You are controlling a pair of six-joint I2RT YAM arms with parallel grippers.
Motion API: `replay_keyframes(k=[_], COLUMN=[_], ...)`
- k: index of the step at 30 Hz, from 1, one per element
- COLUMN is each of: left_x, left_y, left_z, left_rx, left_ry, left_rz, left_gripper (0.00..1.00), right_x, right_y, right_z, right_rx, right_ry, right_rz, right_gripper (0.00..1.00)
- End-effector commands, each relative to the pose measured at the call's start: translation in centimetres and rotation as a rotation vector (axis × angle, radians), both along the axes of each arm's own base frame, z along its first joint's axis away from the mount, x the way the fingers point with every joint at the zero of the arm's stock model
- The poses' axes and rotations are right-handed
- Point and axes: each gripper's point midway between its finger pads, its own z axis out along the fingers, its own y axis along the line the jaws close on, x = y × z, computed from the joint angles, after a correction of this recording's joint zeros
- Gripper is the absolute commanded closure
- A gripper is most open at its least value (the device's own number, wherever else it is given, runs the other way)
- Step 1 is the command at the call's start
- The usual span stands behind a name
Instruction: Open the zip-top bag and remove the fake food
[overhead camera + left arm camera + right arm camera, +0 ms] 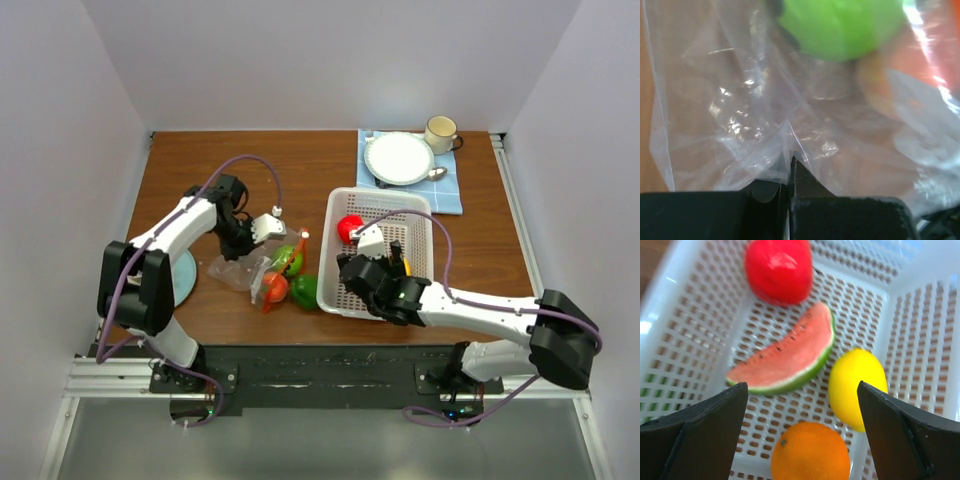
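Left hand (790,172) pinching crinkly zip-top bag (730,115); right hand (801,388) splayed

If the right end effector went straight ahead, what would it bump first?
Likely the watermelon slice in the basket, past the right end effector; the orange lies nearer but lower. Depth is unclear.
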Motion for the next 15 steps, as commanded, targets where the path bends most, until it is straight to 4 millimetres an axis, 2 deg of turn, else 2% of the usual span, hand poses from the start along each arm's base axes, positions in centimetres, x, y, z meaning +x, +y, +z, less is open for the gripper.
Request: replay_keyframes(k=[1,2,3,4,5,6,7,8,9,11,12,13,14,15], left_x=[3.7,4.0,4.2,4.5,4.7,4.9,5.2,5.3,5.4,5.5,5.5,5.5,5.5,5.5], left_y=[3.9,4.3,5.1,5.5,5.9,6.4,6.7,6.9,7.1,7.1,7.0,6.9,6.9,6.8], left_z=[-1.3,-1.4,-1.6,-1.9,-2.0,-2.1,-2.3,-2.4,-2.6,-2.7,-2.8,-2.7,-2.7,-2.5], left_rx=[0.113,0.127,0.158,0.171,0.184,0.208,0.218,0.226,0.235,0.239,0.233,0.229,0.224,0.218], left_ry=[-0.106,-0.112,-0.118,-0.127,-0.138,-0.146,-0.155,-0.155,-0.153,-0.155,-0.154,-0.155,-0.157,-0.162], left_rz=[0.021,0.025,0.032,0.028,0.031,0.037,0.040,0.041,0.045,0.050,0.051,0.052,0.052,0.053], left_gripper=[1.00,1.00,1.00,1.00,1.00,1.00,1.00,1.00,1.00,1.00,1.00,1.00,1.00,1.00], right_x=[-0.7,-0.7,-1.2,-1.2,-1.3,-1.8,-1.4,-1.4,-1.2,-1.6,-1.9,-2.7,-2.8,-2.6], right_y=[-4.3,-4.6,-4.1,-2.4,-0.9,1.1,2.8,4.0,5.7,9.3,11.1,13.4,14.8,16.2], right_z=[-0.9,-0.4,0.6,3.0,4.2,4.4,6.6,7.2,9.1,9.4,10.6,10.8,9.0,9.9], right_rx=[-0.052,-0.055,-0.062,-0.028,-0.003,0.038,0.098,0.110,0.138,0.119,0.144,0.149,0.101,0.101], right_ry=[0.003,-0.010,-0.057,-0.124,-0.160,-0.146,-0.194,-0.194,-0.204,-0.178,-0.188,-0.177,-0.139,-0.138], right_rz=[-0.243,-0.256,-0.226,-0.135,-0.062,0.047,0.106,0.155,0.200,0.364,0.438,0.575,0.622,0.648], right_gripper=[0.07,0.07,0.09,0.09,0.09,0.08,0.07,0.06,0.03,0.01,0.01,0.01,0.01,0.01])
